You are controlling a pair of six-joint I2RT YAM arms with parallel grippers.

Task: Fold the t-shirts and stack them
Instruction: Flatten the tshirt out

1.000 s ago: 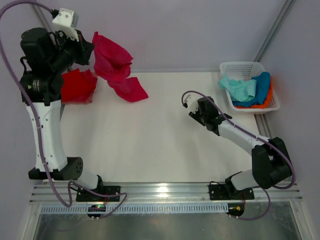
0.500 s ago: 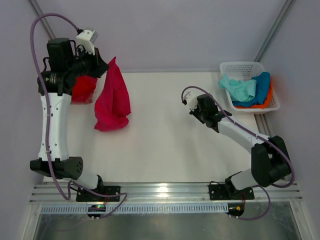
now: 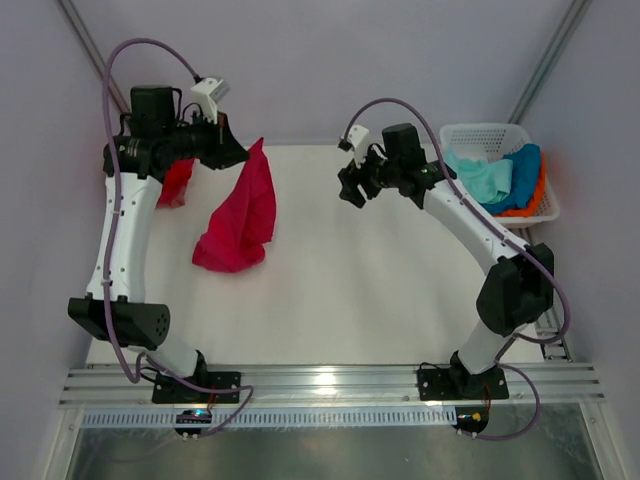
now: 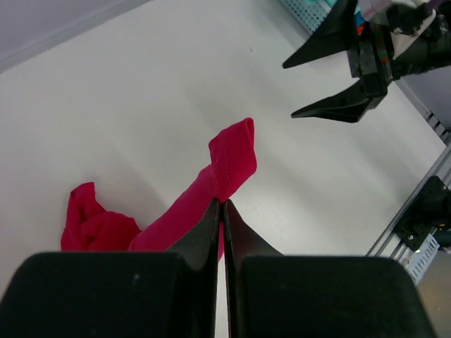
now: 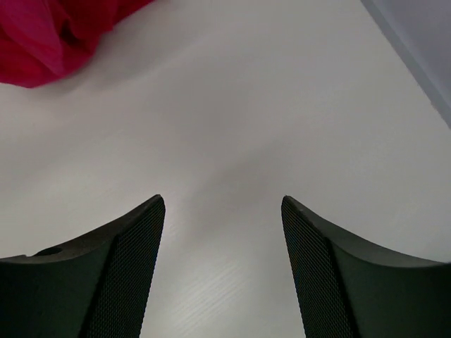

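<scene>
Task looks barely started. The left gripper [image 3: 247, 153], upper left of the top view, has its jaws pinched flat together on an edge of the crimson-pink t-shirt [image 3: 240, 225]. In the left wrist view a hemmed corner of the cloth [image 4: 231, 158] pokes out just past the closed tips [image 4: 222, 204]. The shirt hangs from that grip as a limp drape, and its lower end sits bunched on the bench [image 3: 370, 290], left of centre. It is neither spread flat nor folded.

The red t-shirt [image 3: 178, 180] sits at the far left, partly hidden behind the left arm. It looks lumpy, but I cannot tell whether it is folded.

The right gripper [image 3: 350, 185], upper centre, has its jaws wide apart with nothing between them. In the right wrist view [image 5: 222, 201] there is bare bench between the jaws, with a piece of the crimson-pink shirt at the upper left corner. It is turned toward the crimson-pink shirt but well apart from it.

The basket [image 3: 485, 130], upper right, holds the mint-green t-shirt [image 3: 480, 178], blue t-shirt [image 3: 522, 168] and orange t-shirt [image 3: 541, 195], all crumpled together inside.

No neat stack shows anywhere. My read is that one shirt is being lifted to be laid out, so spreading it, every fold and the stacking are all left, as is emptying the basket.
</scene>
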